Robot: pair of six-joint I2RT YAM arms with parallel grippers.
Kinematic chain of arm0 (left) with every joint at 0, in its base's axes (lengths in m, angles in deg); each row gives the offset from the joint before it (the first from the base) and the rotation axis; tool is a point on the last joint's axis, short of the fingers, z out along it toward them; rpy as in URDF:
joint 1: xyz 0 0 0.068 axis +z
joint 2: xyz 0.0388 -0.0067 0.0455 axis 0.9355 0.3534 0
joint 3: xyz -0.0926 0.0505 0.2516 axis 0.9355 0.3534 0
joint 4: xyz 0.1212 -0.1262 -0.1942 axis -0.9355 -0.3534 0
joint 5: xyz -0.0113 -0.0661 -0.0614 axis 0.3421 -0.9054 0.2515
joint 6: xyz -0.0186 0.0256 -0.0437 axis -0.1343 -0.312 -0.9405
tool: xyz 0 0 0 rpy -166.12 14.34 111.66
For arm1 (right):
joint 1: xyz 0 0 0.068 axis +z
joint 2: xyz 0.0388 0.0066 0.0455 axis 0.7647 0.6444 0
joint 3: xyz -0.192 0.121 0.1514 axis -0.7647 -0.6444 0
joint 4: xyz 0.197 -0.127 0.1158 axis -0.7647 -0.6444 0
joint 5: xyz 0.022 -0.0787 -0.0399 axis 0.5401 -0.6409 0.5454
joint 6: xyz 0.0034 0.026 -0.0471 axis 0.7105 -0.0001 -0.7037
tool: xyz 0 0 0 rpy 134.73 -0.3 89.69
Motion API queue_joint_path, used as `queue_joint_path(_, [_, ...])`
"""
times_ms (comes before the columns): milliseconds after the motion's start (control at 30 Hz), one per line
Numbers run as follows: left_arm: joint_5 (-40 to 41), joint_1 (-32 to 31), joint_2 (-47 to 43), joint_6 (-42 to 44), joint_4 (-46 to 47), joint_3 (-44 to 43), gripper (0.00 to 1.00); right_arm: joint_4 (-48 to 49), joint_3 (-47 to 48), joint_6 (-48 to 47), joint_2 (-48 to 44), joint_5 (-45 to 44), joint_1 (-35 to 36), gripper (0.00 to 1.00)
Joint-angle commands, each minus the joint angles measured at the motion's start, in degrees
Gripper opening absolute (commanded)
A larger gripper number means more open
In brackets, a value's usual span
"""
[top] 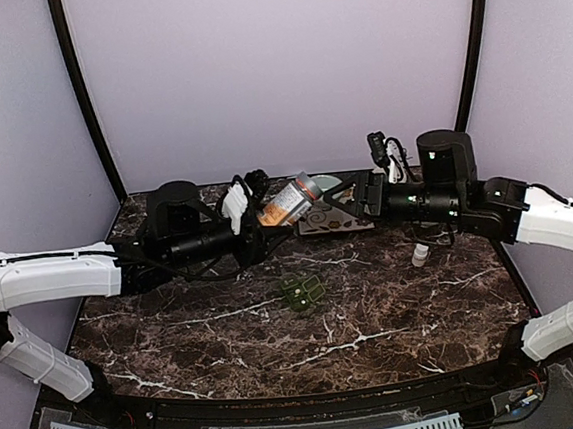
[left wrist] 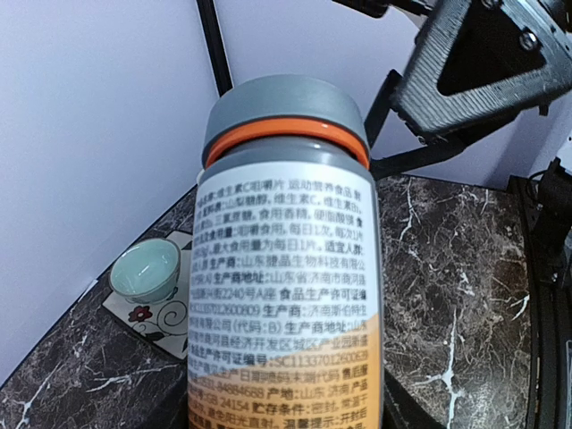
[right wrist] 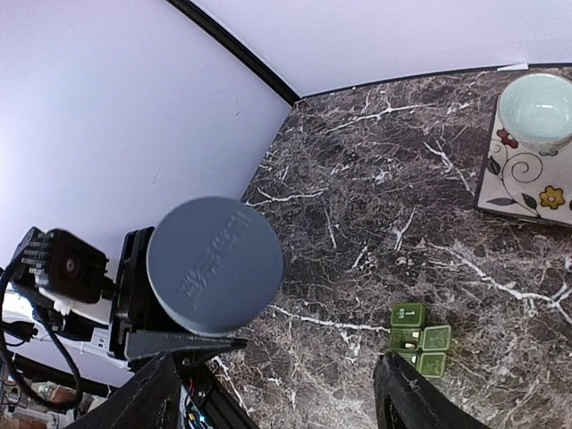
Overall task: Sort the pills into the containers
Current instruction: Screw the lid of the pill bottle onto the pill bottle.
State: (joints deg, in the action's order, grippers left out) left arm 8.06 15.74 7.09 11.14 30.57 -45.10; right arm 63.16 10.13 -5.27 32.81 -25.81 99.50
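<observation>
A pill bottle (top: pixel 287 202) with a grey cap (right wrist: pixel 214 265), an orange ring and a white-and-orange label (left wrist: pixel 284 286) hangs tilted above the back of the table. My left gripper (top: pixel 255 220) is shut on its body. My right gripper (top: pixel 353 195) faces the cap, open, and its fingers (right wrist: pixel 152 398) stand wide apart just below and beside the cap without touching it. The containers (top: pixel 302 291), a small dark-green organiser (right wrist: pixel 418 338), lie mid-table with some lids up. A small pale bit lies in one open compartment.
A pale green bowl (right wrist: pixel 538 107) sits on a flowered coaster (right wrist: pixel 527 179) at the back of the table, below the bottle (left wrist: pixel 143 268). A small white bottle (top: pixel 421 254) stands under the right arm. The marble table (top: pixel 226 330) ends at the purple walls.
</observation>
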Motion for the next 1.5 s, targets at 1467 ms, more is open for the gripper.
queue_joint_path(1467, [-68.92,10.29,18.09,-27.89,-3.70,-20.99,0.00,9.40,-4.25,-16.84,-6.70,12.73,-0.24,0.77])
